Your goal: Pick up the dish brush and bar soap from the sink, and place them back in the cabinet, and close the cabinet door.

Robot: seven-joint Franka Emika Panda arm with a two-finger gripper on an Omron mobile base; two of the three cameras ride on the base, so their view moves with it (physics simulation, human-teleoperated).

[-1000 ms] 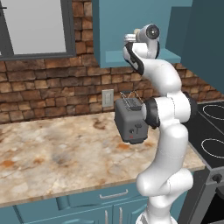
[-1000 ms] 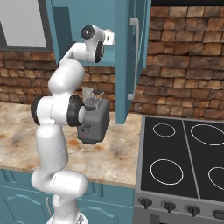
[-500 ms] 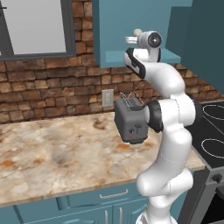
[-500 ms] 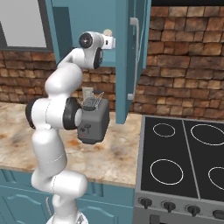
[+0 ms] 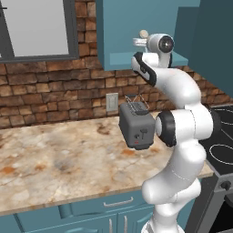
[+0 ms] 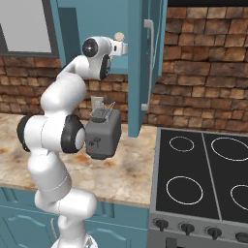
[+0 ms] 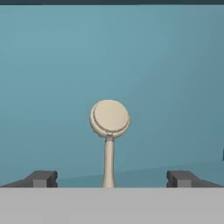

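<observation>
One item looks placed: the dish brush (image 7: pixel 109 120) stands in the cabinet (image 5: pixel 136 32), between your wide-open fingers (image 7: pixel 42 178), not gripped. You likely have the bar soap to fetch and the cabinet door (image 6: pixel 147 68) to shut.

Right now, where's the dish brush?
In the hand view the dish brush stands midway between the open hand's fingertips, against the cabinet's teal interior.

The gripper (image 7: pixel 109 178) now sits lower than a second ago, and the dish brush (image 7: pixel 109 131) comes into sight standing between its wide-open fingers, round head up.
</observation>
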